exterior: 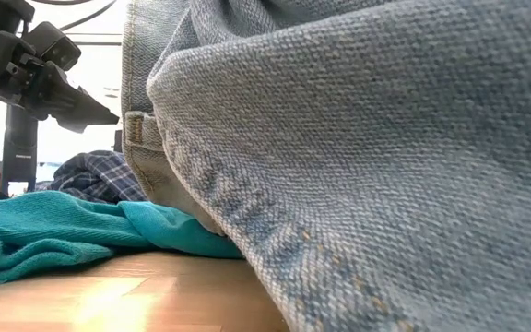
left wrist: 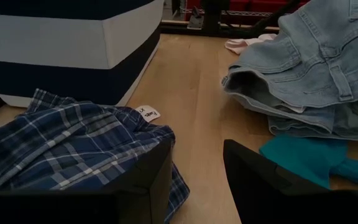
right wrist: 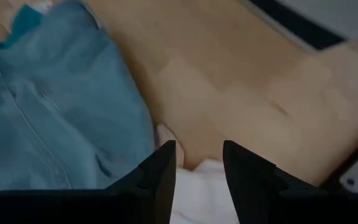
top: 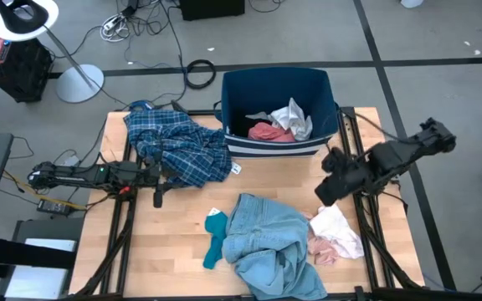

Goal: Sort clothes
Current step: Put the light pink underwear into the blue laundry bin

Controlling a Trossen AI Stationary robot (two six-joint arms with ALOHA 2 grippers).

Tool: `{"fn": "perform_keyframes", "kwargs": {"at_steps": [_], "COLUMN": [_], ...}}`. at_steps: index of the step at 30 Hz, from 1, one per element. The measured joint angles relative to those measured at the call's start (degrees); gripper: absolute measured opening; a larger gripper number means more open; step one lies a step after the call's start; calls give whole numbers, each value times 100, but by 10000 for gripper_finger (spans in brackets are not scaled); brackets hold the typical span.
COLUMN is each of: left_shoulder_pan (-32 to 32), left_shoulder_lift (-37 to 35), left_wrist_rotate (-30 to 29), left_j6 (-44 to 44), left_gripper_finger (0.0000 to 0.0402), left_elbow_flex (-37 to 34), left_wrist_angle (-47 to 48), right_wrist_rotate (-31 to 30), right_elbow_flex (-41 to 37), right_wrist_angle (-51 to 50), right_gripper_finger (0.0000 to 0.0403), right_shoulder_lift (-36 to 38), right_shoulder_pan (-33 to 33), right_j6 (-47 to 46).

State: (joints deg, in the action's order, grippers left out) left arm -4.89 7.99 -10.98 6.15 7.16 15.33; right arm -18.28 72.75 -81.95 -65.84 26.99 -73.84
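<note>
Meanwhile, at centre right of my overhead frame, the right gripper (right wrist: 199, 163) hangs with fingers parted over the white garment (top: 337, 227), beside the denim piece (top: 266, 244); my left gripper (left wrist: 196, 180), part open at left, hangs by the plaid shirt (top: 178, 150); the bin (top: 325, 88) sits at upper centre.

the denim piece (exterior: 358, 138) fills most of the low view and hides the bench behind it, while the plaid shirt (left wrist: 61, 146) runs off the left wrist view's edge.
</note>
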Motion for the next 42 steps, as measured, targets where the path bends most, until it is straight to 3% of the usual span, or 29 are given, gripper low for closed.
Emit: {"fn": "perform_keyframes", "kwargs": {"at_steps": [12,16,23,30,35,38,42], "left_shoulder_pan": [0,-1,0,-1,0,0,0], "left_shoulder_lift": [0,0,0,0,-1,0,0], "left_wrist_rotate": [2,4,39,44,50,55,55], "left_j6": [166,199,203,201,203,201,201], "left_gripper_finger": [151,151,151,151,151,151,151], "left_elbow_flex": [0,0,0,0,0,0,0], "left_wrist_angle": [-3,-2,0,1,0,2,6], "right_wrist_rotate": [349,370,891,1570,1646,1585,1079], "right_elbow_flex": [0,-369,-1979,-3394,-4071,-4198,-4099], "right_wrist_angle": [-823,-611,1026,2911,3973,4155,4082], "right_gripper_finger": [137,145,164,193,213,196,101], "right_shoulder_lift": [-1236,-1266,-792,-728,-720,-694,-696], "right_shoulder_pan": [1123,1460,1825,1745,1671,1633,1596], "right_j6": [-1686,-2068,-2822,-2855,-2874,-2877,-2688]}}
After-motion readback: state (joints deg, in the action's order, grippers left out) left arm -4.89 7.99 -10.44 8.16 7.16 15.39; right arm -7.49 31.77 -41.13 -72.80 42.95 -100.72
